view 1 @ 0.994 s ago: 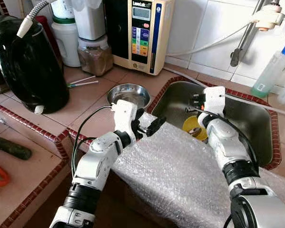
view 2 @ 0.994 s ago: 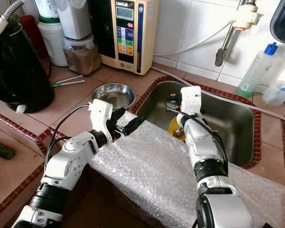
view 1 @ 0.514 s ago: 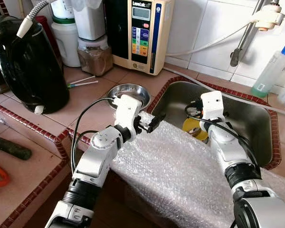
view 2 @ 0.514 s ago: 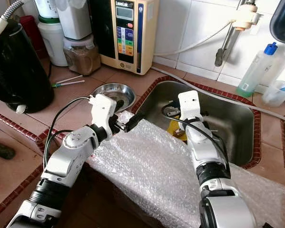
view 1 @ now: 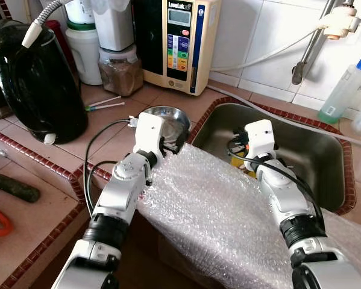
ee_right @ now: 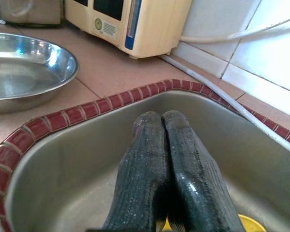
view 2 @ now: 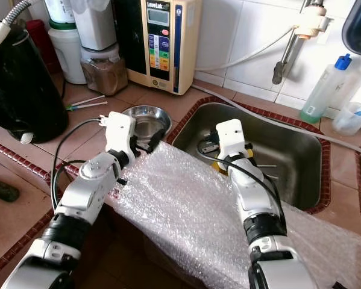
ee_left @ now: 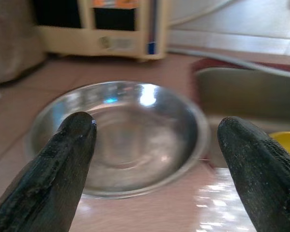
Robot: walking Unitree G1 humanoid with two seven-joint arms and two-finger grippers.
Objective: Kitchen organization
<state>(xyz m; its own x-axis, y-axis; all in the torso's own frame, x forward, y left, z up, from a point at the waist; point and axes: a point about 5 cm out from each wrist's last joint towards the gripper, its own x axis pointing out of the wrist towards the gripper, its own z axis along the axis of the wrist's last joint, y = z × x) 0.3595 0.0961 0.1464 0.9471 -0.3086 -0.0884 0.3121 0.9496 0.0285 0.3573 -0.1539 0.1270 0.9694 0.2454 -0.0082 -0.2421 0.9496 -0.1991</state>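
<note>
On the far left of the terracotta-tiled counter (view 1: pixel 117 135) stands a black kettle (view 1: pixel 38 84), with a dark cucumber-like vegetable (view 1: pixel 12 187) on the lower ledge in front of it. Behind, against the white tiled wall, stand a jar of brown powder (view 1: pixel 120 71) and a cream water ionizer (view 1: pixel 180 42).

The left gripper (ee_left: pixel 157 159) hovers low over the counter just in front of the steel bowl (view 1: pixel 166 118). Its wrist view shows the two black fingers (ee_left: pixel 62 159) spread wide, framing the shallow, shiny bowl between them, with nothing held. From the head camera the fingers themselves show to the right of the white wrist housing.

A large sheet of bubble wrap (view 1: pixel 228 223) drapes over the counter's front edge, reaching to the near rim of the sink (view 1: pixel 325 162).

The right gripper (ee_right: pixel 164 169) reaches into the steel sink basin; its wrist view shows the fingers pressed tightly together, pinching nothing, with a sliver of a yellow object (ee_right: pixel 249 223) beneath them and the red mosaic border of the sink ahead. The right eye view shows the same yellow item (view 2: pixel 219 167) at the bottom of the sink beside the wrist.

At right, a faucet pipe (view 1: pixel 313 42) and a clear bottle with a blue cap (view 1: pixel 346 87) stand by the wall.
</note>
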